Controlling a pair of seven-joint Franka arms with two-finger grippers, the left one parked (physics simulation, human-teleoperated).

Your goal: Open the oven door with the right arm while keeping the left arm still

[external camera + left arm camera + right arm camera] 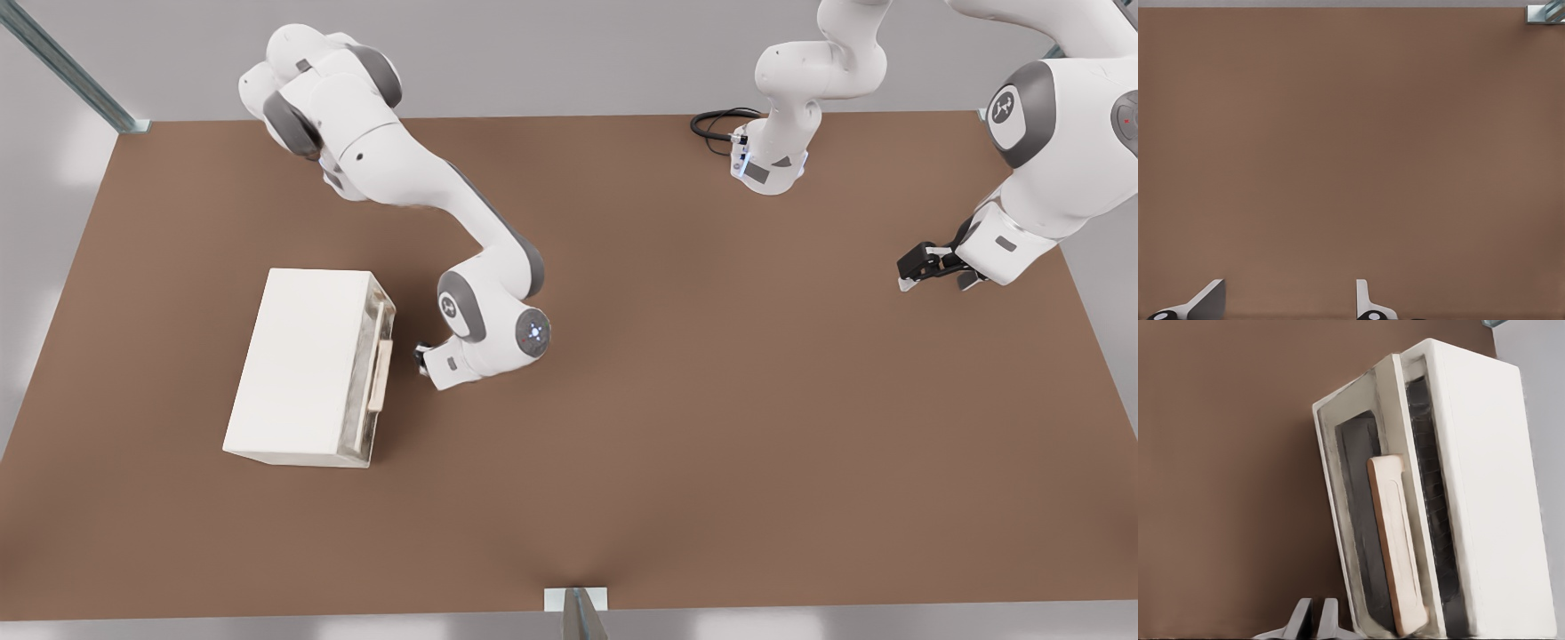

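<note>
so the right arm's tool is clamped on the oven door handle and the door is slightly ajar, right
Not quite. The tool is not on the handle; the front view shows it just beside it, on the front view's right, with bare table between them. The right wrist view shows its fingers closed together on nothing. The oven door is slightly ajar.

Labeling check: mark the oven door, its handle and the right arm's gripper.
oven door (1355,520), right wrist view, glass pane.
handle (1395,540), right wrist view, mid bar.
gripper (421,357), front view, black tip beside the handle.

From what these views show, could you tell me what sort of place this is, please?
Probably a simulated robot test bench, not a kitchen: a bare brown table carries only a cream oven, metal frame posts stand at its edges, and the right arm's gripper sits beside the oven door.
</note>
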